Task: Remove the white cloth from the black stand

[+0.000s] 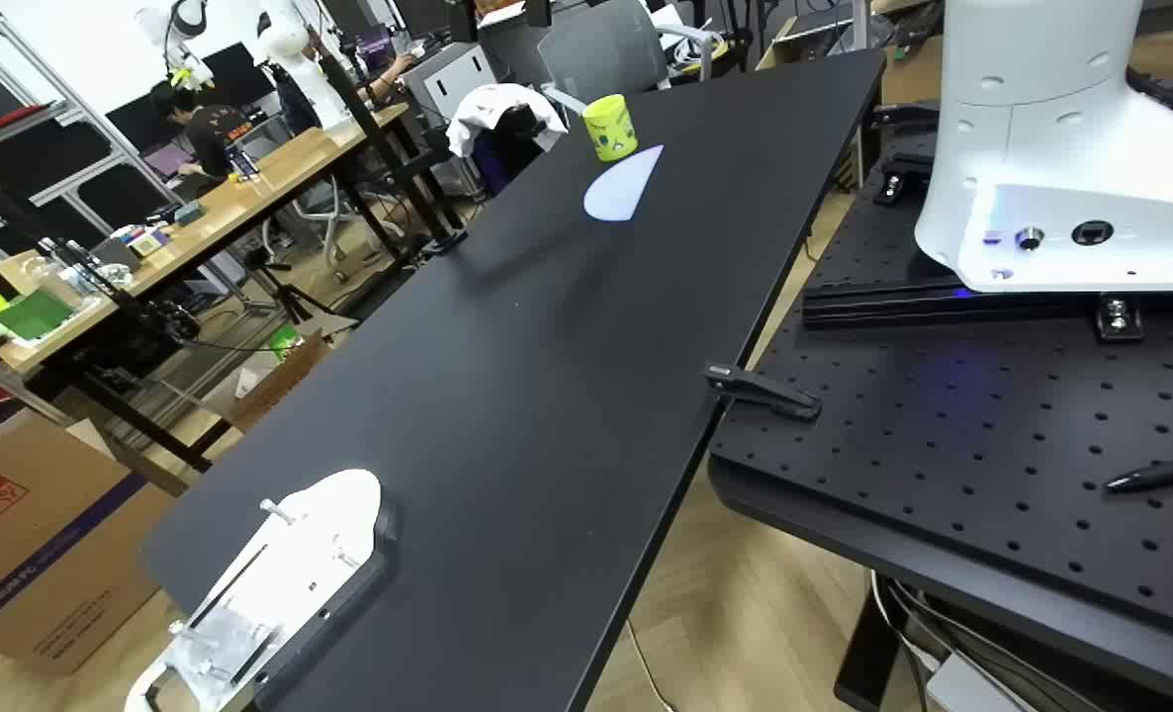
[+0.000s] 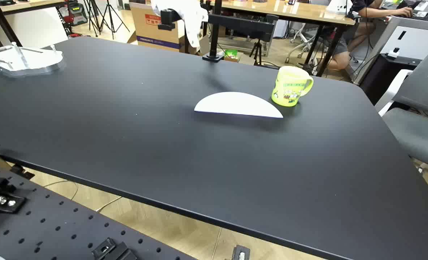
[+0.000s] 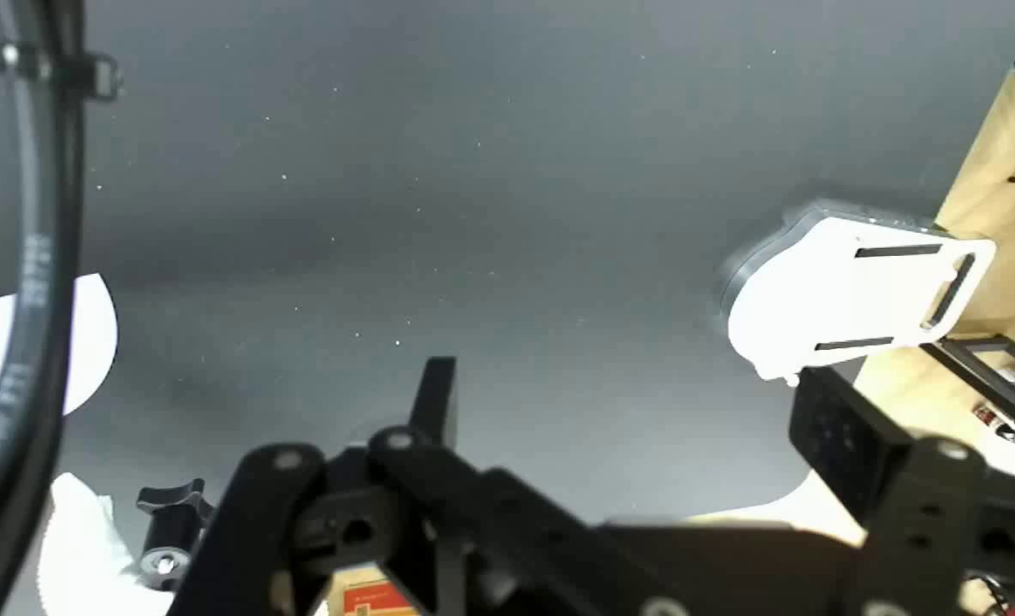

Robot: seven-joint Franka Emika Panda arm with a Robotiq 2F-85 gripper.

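The white cloth [image 2: 196,21] is draped over an arm of the black stand [image 2: 214,45], which rises from the far table edge. The cloth [image 1: 496,102] and the stand's pole [image 1: 410,188] also show in an exterior view [image 1: 443,240]. In the wrist view, part of the cloth [image 3: 84,547] shows at the lower left beside a black knob of the stand [image 3: 169,535]. My gripper [image 3: 623,411] is open, with nothing between its wide-apart fingers. It is above the table, apart from the cloth. The gripper is out of both exterior views.
A white half-disc [image 2: 237,104] and a yellow-green mug [image 2: 289,86] are on the black table [image 2: 199,151]. A white slotted fixture with pegs [image 1: 290,554] sits at the table's other end. A cardboard box [image 1: 52,544] stands beyond the table edge.
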